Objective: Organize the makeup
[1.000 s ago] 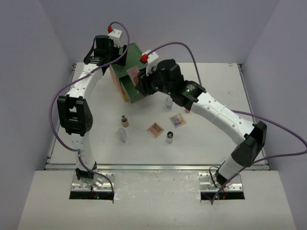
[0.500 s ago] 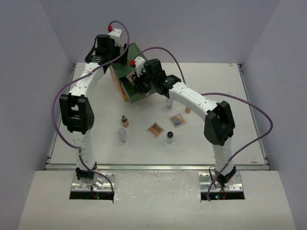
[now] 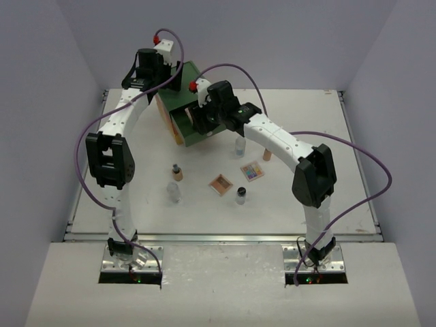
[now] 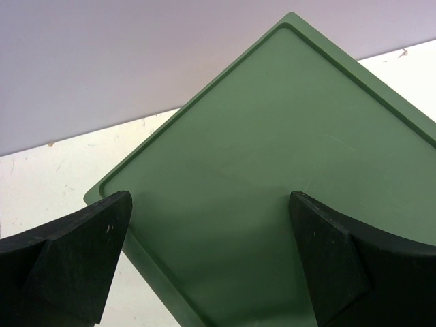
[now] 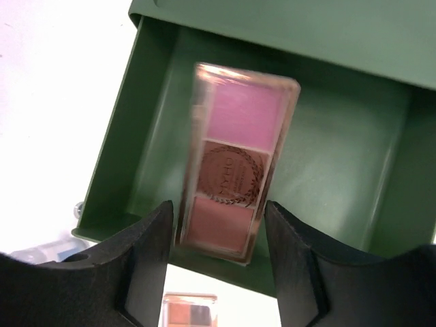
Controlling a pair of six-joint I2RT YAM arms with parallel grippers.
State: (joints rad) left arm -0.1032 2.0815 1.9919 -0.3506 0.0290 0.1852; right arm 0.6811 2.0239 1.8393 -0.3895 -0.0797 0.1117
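A pink three-pan palette hangs blurred over the open green drawer, between the jaws of my right gripper. The jaws stand open with a gap on both sides of it. On the table lie a brown palette, a multicolour palette, a tan bottle, a clear jar, a black-capped jar, a clear bottle and another tan bottle. My left gripper stands wide open over the chest's green top.
The drawer chest stands at the back left with both wrists crowded over it. My right gripper hovers at its open drawer and my left gripper behind it. Walls close in the table on three sides.
My right arm reached the drawer with the pink palette, then its jaws widened and the palette came loose between them. The left arm stayed put.
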